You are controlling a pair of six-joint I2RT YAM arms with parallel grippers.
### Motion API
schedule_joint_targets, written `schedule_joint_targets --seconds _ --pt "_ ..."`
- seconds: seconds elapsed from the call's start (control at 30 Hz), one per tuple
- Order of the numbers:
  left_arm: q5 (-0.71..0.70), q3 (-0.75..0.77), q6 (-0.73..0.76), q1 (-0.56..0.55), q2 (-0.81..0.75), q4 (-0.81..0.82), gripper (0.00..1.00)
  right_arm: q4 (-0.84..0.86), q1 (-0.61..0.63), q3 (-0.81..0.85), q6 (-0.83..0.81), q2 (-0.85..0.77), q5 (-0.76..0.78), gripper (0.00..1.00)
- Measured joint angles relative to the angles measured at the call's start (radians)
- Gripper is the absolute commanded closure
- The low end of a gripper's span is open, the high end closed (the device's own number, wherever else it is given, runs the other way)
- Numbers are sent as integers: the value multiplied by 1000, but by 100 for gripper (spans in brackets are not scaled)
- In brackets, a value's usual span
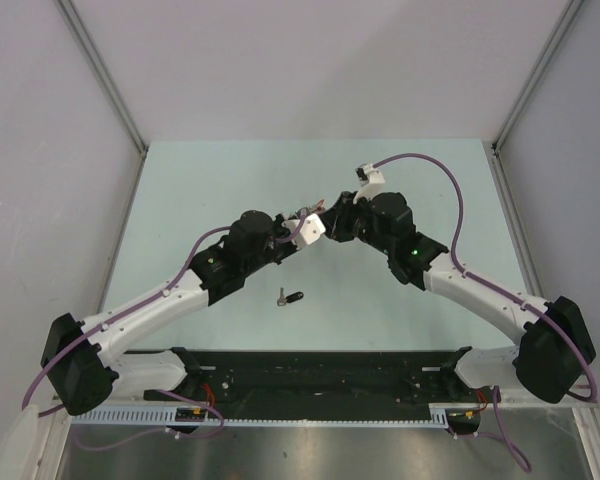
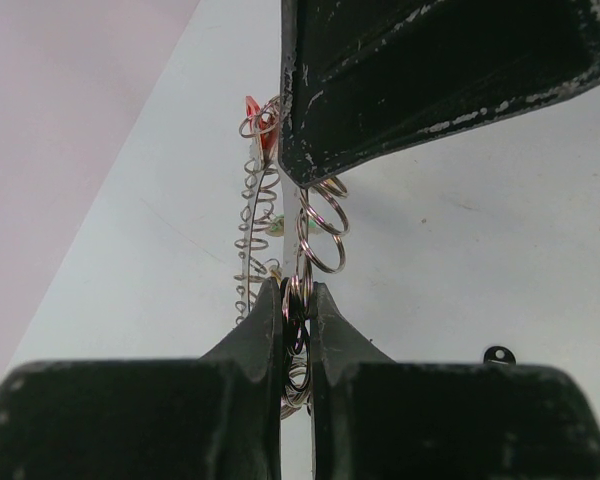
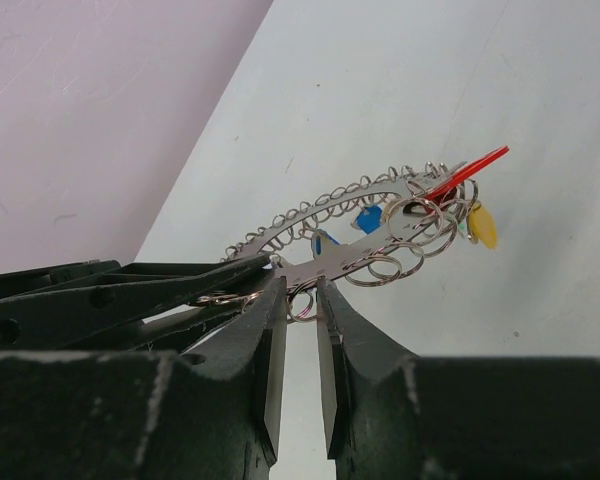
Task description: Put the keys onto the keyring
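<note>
From above: both arms angled inward, meeting over the middle of the pale green worktop [image 1: 180,180]. Left claw [image 1: 298,226] and right claw [image 1: 330,214] tip to tip, with the keyring [image 1: 307,211] held up between them, off the surface. Too small here to make out the grip. Nearer the bases, flat on the worktop, a loose key [image 1: 290,297] with a dark head, well apart from both claws.

From the left wrist: left claw [image 2: 297,300] closed, its fingers [image 2: 265,320] pinched on a bunch of small wire loops belonging to the keyring [image 2: 256,215]. Seen edge-on here, as a thin upright line fringed with little loops, a red key [image 2: 252,108] at its far end. Above, the right claw [image 2: 310,150], dark and scuffed, more loops hanging from under its lower edge. Low at the right, on the worktop [image 2: 500,250], the dark head of the loose key [image 2: 498,355].

From the right wrist: right claw [image 3: 300,298] almost together, only a narrow slit between the fingers [image 3: 260,340], around a small loop at the near rim of the keyring [image 3: 320,215]. Arching away from the tips, tilted above the worktop [image 3: 430,80], with a red key [image 3: 475,165], a yellow key [image 3: 483,226] and a blue key [image 3: 368,218] towards the far side. From the left, lying low, the left claw [image 3: 210,285], its tip on the ring just beside the right claw.
</note>
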Motion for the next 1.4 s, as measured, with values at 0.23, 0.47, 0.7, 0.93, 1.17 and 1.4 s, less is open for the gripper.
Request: schedule_joint_targets --seconds 0.23,0.47,0.7,0.93,1.17,1.4 --pt "-7 -2 0 0 0 -3 97 6 -7 2 17 10 -22 78" --pt "-13 -3 0 0 0 -3 97 18 -13 2 43 15 -55 78" --pt "-15 -3 0 0 0 1 96 21 -13 2 58 15 -85 82" --pt "-14 -3 -3 0 -1 4 96 22 -22 2 57 15 -99 99" --pt "1 -3 -29 -2 -3 3 97 22 -44 2 1 -10 -134 100" --pt "63 -1 -71 -3 -4 0 97 56 -56 3 -183 -81 -235 100"
